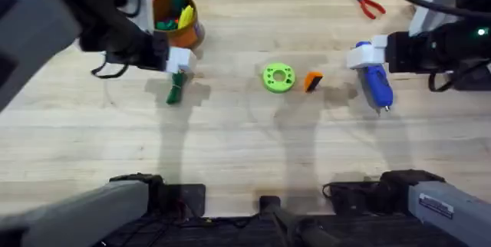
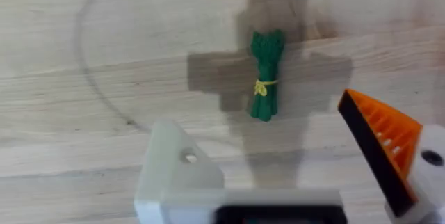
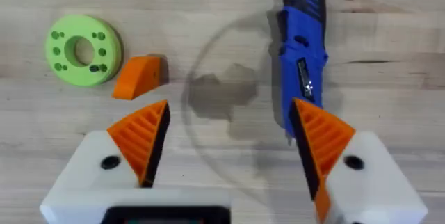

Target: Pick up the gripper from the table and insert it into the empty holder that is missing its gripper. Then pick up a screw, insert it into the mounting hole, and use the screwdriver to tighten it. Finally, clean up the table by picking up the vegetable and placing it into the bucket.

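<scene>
The left gripper (image 1: 178,64) is seen over the far left part of the table (image 1: 230,139), its fingers spread wide with nothing held between them. In the left wrist view one of its fingers is a bare white holder (image 2: 174,175) with an unfilled mounting hole, while the other carries an orange ribbed tip. The vegetable (image 1: 176,90) lies flat on the wood just on the near side of this gripper, apart from both fingers, with bare table on all sides of it. The bucket (image 1: 178,23) stands just beyond the left gripper, near the far edge of the table, and green and yellow toy pieces are seen inside it.

The right gripper (image 1: 360,54) is placed over the right part of the table, opened wide and holding nothing. The screwdriver (image 1: 376,84) lies on the table just beside it, bit pointing toward the near edge; in the right wrist view its body runs next to one orange pad (image 3: 323,140), and contact cannot be judged. The loose orange gripper (image 1: 313,81) rests around the middle of the table, just right of a green disc (image 1: 278,77) and apart from it. Red-handled pliers (image 1: 368,4) lie at the far right. A broad band of open wood is left along the near side of the table.
</scene>
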### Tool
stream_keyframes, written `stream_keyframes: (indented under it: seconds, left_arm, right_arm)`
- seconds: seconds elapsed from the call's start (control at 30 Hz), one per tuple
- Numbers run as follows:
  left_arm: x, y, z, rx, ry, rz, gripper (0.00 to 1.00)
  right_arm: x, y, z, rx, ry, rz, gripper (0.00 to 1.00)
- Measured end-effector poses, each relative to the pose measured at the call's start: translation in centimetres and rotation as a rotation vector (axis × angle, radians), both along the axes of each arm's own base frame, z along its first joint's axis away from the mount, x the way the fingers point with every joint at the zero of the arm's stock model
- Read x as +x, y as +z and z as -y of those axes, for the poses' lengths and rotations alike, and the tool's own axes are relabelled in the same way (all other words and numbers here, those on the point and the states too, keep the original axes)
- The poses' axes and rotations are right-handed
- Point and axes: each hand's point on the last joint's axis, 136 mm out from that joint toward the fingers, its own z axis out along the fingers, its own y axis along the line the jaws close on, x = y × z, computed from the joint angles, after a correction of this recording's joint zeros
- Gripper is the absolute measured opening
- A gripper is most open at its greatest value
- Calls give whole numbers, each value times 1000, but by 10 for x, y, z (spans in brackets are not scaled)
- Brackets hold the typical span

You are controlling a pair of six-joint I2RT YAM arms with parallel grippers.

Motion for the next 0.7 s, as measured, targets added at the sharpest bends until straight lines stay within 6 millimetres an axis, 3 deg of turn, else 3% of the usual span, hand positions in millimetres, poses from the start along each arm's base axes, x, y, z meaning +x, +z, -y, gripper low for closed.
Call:
stream_keyframes:
  seconds: [0.17,0.5,0.63,0.7]
  left_arm:
    - [-1,-37,3,-18,-6,-135,985]
    - [-3,-91,4,-16,-33,-303,957]
    - [-4,-98,5,-22,-35,-328,915]
    - [-3,-98,5,-22,-38,-327,823]
  right_arm:
    - [0,0,0,0,0,0,994]
    - [-2,-1,0,0,0,-10,993]
    - [-3,-1,0,0,0,-12,993]
    - [-3,-1,0,0,0,-13,993]
